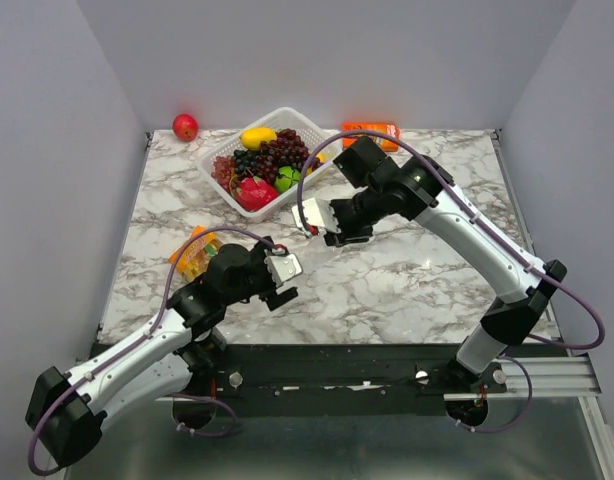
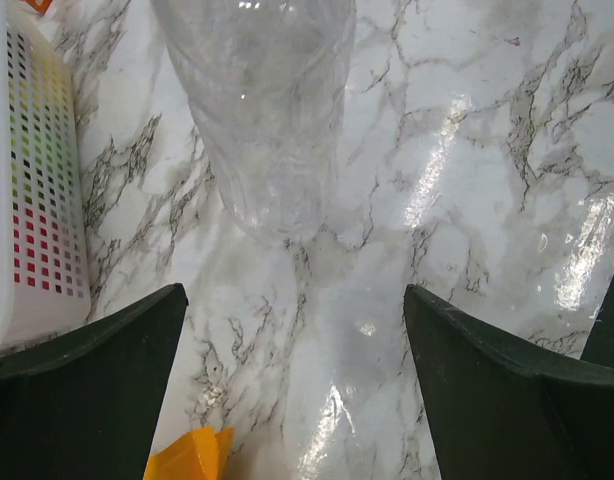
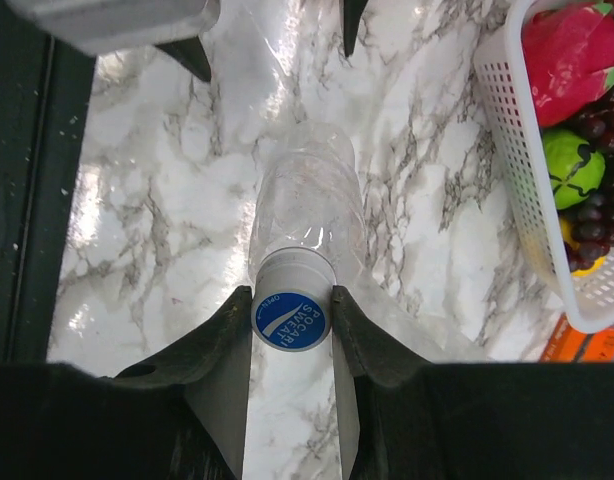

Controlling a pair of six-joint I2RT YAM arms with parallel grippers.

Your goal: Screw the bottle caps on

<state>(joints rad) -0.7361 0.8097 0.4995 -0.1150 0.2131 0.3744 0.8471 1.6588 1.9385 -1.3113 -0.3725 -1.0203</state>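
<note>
Bright, even light falls from above. In the left wrist view the glossy worktop shows white glare at 3 o'clock; the near jaws are dark and soft.

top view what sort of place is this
Probably a lab robot cell: plain grey walls box in a marble-look table, with a left arm and right arm bolted at its near edge.

A glossy marble-patterned table stands enclosed by plain grey walls on three sides.
</note>
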